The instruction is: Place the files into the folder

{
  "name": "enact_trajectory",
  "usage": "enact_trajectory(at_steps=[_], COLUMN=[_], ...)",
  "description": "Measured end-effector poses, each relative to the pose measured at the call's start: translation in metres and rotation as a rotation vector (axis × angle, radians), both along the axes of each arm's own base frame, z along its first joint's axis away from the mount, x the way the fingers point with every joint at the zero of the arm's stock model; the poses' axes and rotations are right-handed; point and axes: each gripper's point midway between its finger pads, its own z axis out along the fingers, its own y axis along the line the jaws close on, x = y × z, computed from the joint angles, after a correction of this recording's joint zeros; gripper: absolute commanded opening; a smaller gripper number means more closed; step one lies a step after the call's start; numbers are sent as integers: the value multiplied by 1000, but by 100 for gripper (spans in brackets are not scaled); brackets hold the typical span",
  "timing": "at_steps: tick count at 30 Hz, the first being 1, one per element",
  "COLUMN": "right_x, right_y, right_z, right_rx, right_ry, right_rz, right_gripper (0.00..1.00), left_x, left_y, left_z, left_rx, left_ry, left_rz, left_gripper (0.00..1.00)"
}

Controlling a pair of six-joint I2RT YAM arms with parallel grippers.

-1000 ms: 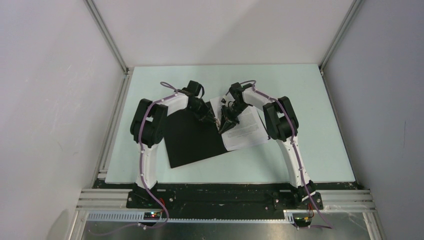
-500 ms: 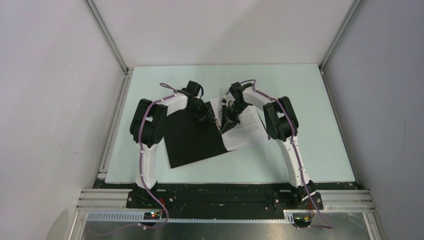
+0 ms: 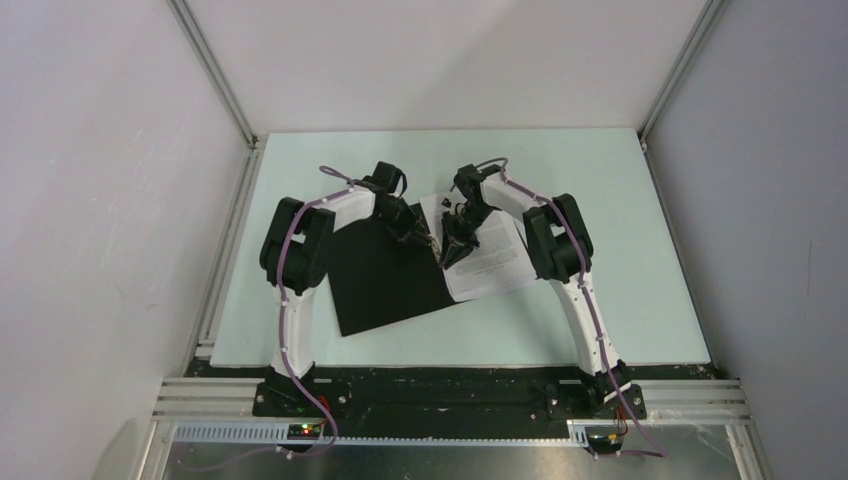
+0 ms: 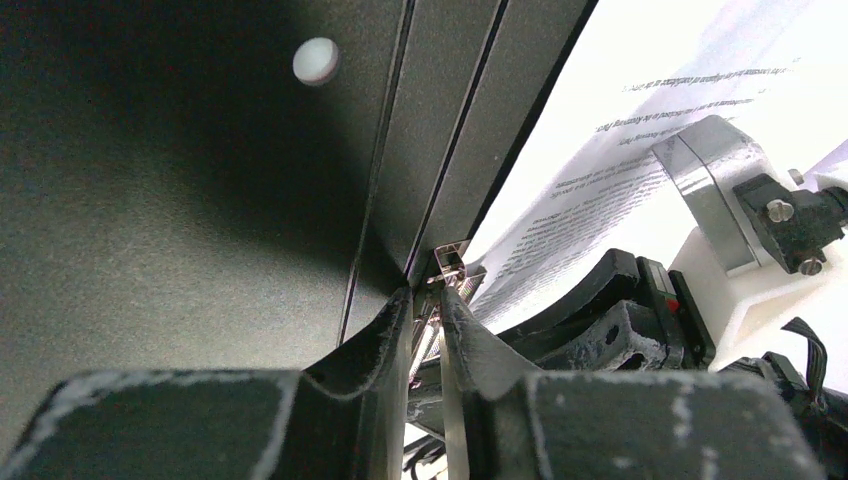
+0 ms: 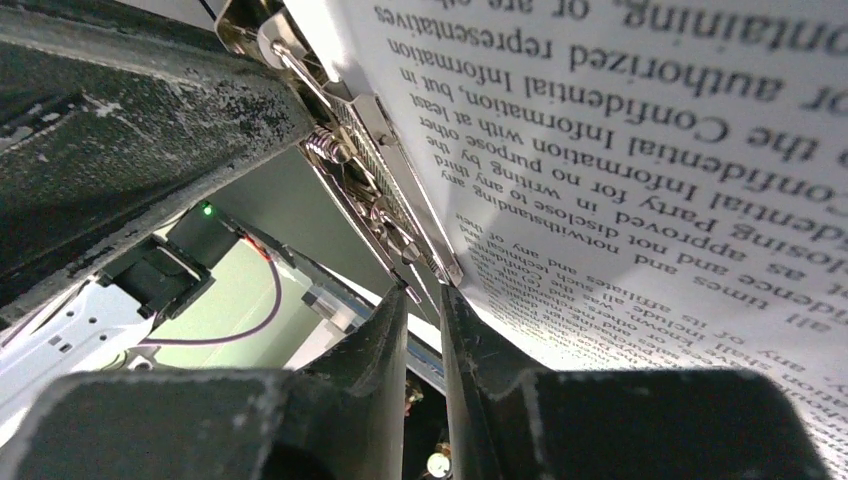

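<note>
Both arms meet over the spine of the open folder (image 3: 385,280), which lies flat on the table (image 3: 600,190) with its black inside facing up. The left gripper (image 4: 428,295) has its fingers drawn close together, pinching one end of the metal spine clip (image 4: 452,262). The folder's black panel spreads ahead of it and to its left, and the printed files (image 4: 600,150) lie ahead and to its right. The right gripper (image 5: 422,295) faces it from just beside, its fingers a narrow slit apart and its tips at the clip's other end. Whether it grips anything cannot be told. In the right wrist view, the clip runs ahead and to the left of these tips. The files lie ahead and to the right, with their edge against the clip.
</note>
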Motion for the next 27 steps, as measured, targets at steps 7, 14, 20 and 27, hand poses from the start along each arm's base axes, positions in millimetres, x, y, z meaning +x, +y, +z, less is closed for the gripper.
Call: enact_trajectory(at_steps=[7,14,20,27], right_x=[-1,-1,-3,-2], right_y=[1,3,9,15], right_z=[-2,-3,-2,3], right_rx=[-85,-156,-143,-86], right_ry=[-16,-51,-53,-50], right_rz=[-1,18,48,68], right_gripper=[18,15,16,29], left_x=[0,0,0,0], left_y=[0,-1,-1,-2], left_z=[0,1,0,0], left_rx=[-6,-11,-27,-38], left_ry=[15,28,47,55], left_rz=[20,35,43,47], left_gripper=[21,21,21,23])
